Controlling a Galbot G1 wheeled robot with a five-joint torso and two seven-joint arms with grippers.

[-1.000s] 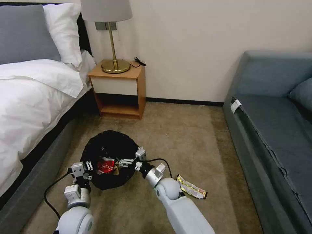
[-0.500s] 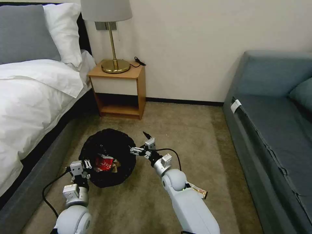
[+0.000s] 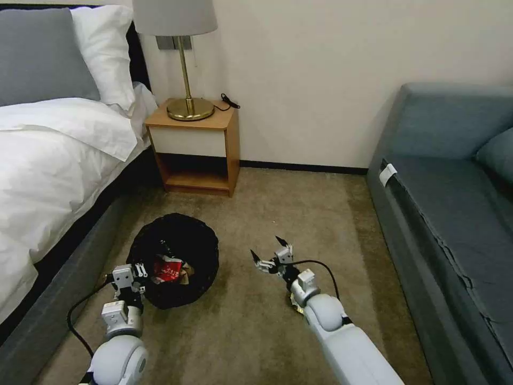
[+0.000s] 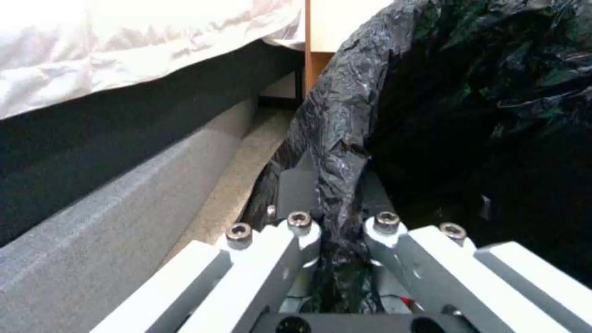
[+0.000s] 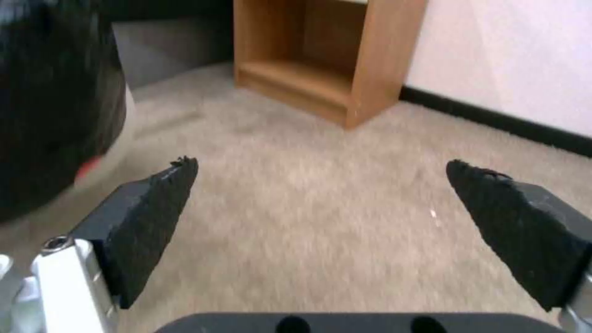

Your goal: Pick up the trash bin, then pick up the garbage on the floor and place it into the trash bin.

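I keep my left pincer (image 4: 336, 222) clenched on the rim of the round black-bagged trash bin (image 3: 173, 259) beside the bed, mouth upward to receive litter, while my right pincer (image 3: 271, 255) hovers released above carpet.

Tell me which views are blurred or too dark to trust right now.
Head view: sharp and evenly lit, bin interior dark. Left wrist view: bag glints, inside nearly black. Right wrist view: carpet softly blurred, dark smear at one edge, open right gripper pads fairly crisp.

Black-bagged trash bin (image 3: 173, 261) on carpet beside the bed, red-and-white snack packet (image 3: 166, 270) inside
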